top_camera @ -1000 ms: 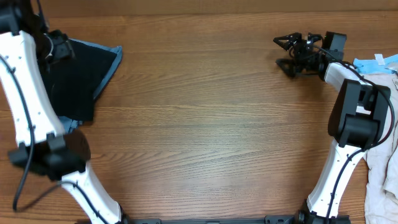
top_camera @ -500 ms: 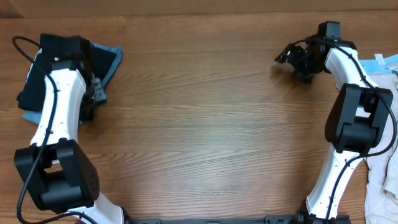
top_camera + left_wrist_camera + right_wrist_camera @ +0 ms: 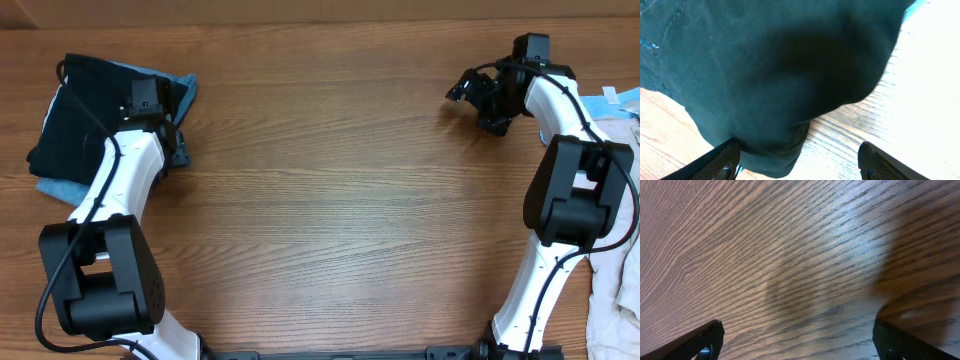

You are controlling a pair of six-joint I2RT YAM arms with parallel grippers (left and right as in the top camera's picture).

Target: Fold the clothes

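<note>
Left pincer [image 3: 799, 156] wide open beside clothes [image 3: 765, 65]

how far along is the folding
Done, apparently: the black piece lies as a compact bundle on a blue piece at far left. In hand: nothing. The left fingers stand open beside the black piece's edge, and the right fingers are open over bare table. Left: the beige pile and blue cloth at the right edge look unfolded.
</note>
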